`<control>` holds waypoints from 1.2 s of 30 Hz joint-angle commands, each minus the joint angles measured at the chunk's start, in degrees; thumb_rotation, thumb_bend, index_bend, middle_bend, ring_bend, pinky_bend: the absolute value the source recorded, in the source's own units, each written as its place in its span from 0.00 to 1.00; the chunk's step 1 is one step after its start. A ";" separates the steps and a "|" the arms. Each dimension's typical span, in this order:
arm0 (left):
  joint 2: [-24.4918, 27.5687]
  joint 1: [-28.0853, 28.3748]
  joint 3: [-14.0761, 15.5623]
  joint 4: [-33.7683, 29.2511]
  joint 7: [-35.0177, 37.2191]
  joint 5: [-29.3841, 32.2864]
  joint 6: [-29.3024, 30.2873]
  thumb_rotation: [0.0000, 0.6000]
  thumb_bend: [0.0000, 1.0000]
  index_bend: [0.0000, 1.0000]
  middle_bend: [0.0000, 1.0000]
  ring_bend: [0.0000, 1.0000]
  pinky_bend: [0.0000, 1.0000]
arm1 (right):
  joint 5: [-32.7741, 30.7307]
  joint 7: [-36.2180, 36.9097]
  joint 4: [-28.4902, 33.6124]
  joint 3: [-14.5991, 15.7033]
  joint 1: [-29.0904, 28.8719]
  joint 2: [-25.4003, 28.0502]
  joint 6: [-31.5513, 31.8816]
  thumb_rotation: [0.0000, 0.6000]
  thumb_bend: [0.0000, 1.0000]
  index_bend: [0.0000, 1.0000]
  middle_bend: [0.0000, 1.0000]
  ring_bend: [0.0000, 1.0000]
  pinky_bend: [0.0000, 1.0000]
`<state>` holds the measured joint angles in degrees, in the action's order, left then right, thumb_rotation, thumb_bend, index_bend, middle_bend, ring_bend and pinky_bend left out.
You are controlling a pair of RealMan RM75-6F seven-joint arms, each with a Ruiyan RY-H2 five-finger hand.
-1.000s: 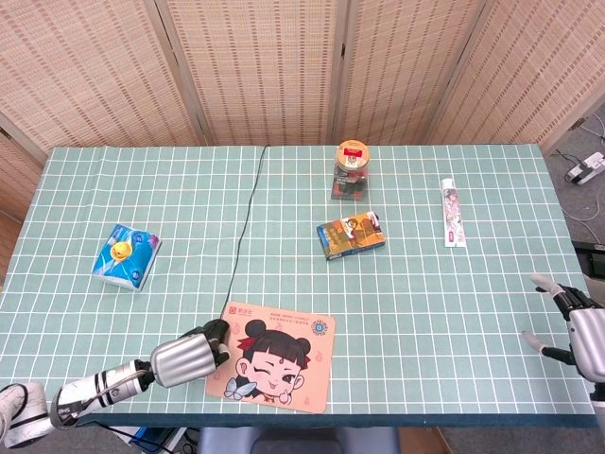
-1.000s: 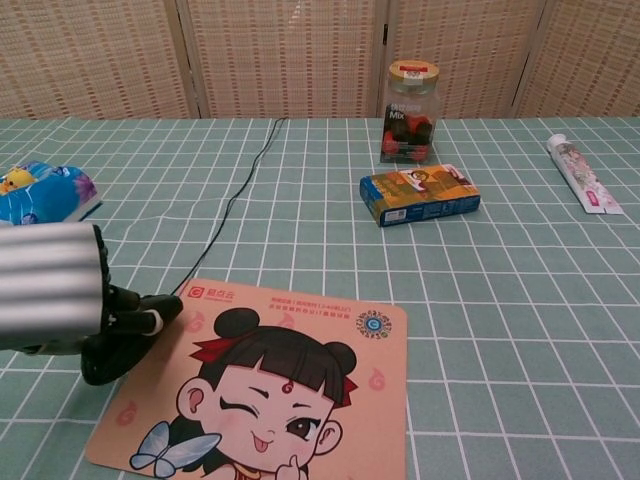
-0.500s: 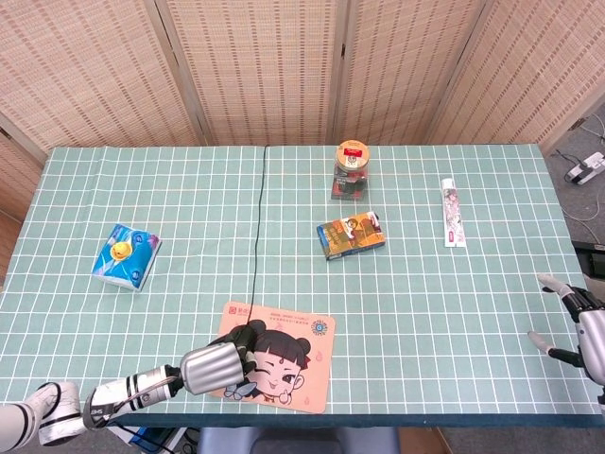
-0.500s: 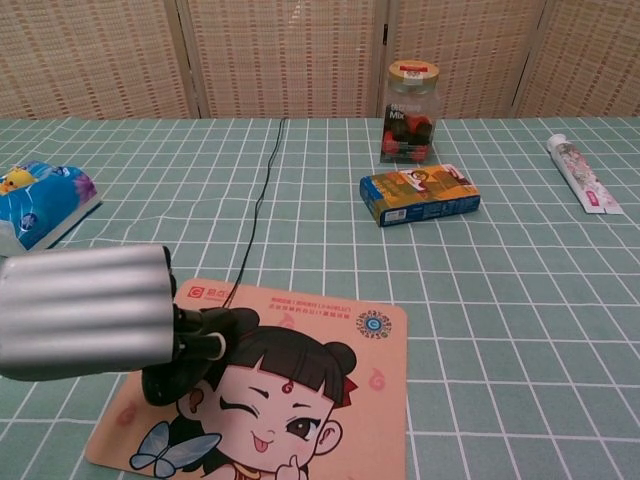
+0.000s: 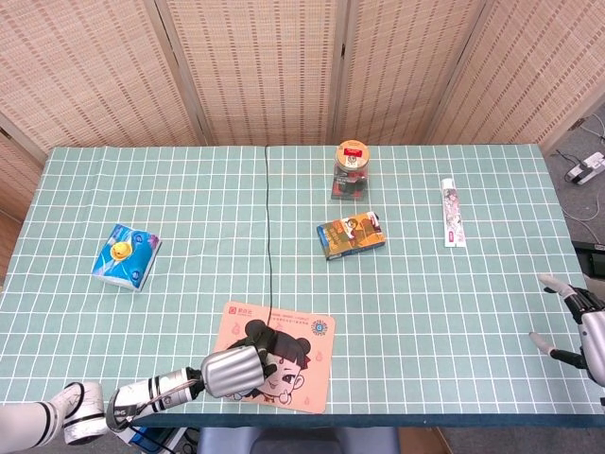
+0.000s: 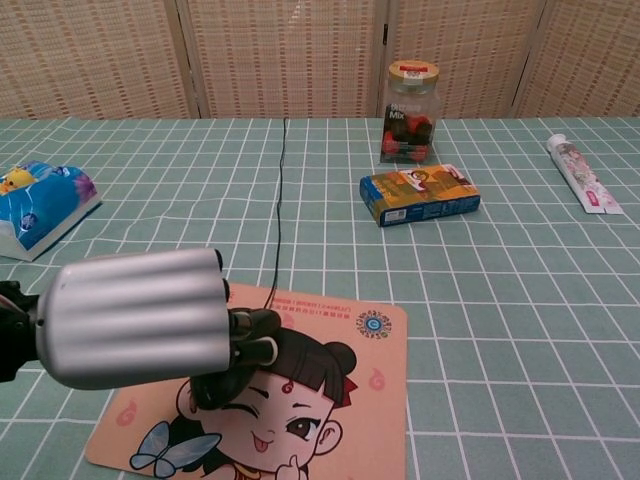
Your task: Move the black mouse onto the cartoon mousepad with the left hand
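My left hand (image 5: 233, 370) (image 6: 135, 318) covers the black mouse (image 6: 232, 362) (image 5: 260, 338) and grips it, over the left part of the cartoon mousepad (image 5: 301, 364) (image 6: 330, 400). Only the mouse's front edge and lower side show past the silver hand. Its black cable (image 5: 267, 227) (image 6: 280, 200) runs straight from the mouse to the table's far edge. The mousepad is peach-coloured with a winking cartoon girl and lies at the table's front edge. My right hand (image 5: 579, 322) is at the far right table edge, fingers apart, holding nothing.
A blue tissue pack (image 5: 126, 255) (image 6: 40, 205) lies at the left. A jar (image 5: 352, 170) (image 6: 408, 110), a small orange-blue box (image 5: 350, 235) (image 6: 418, 194) and a tube (image 5: 453, 212) (image 6: 583, 172) stand toward the back right on the green checked tablecloth (image 5: 425, 284).
My left hand has slid the mouse rightward from beside the pad's left edge onto the pad. The cable has swung straight. The right hand has barely shifted.
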<state>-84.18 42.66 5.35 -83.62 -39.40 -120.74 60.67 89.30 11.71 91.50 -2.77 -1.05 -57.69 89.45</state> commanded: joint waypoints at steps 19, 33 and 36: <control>-0.24 0.56 0.28 -3.16 -5.08 1.14 -3.74 1.00 0.19 0.19 0.71 1.00 1.00 | 0.40 1.03 -0.18 -0.03 0.36 0.33 0.73 1.00 0.12 0.20 0.31 0.30 0.48; 6.67 -5.75 2.63 -5.97 3.44 0.49 12.03 1.00 0.19 0.23 0.71 1.00 1.00 | 0.94 1.21 -0.02 -0.07 0.67 0.09 1.70 1.00 0.13 0.21 0.32 0.30 0.48; 7.60 -8.12 3.09 -5.49 7.15 1.35 16.52 1.00 0.19 0.26 0.71 1.00 1.00 | 0.74 0.95 -0.20 -0.06 0.71 0.10 1.55 1.00 0.13 0.22 0.33 0.30 0.48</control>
<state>-77.90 36.70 7.77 -89.36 -35.25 -119.96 74.11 90.10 12.78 91.36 -2.87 -0.35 -57.64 91.10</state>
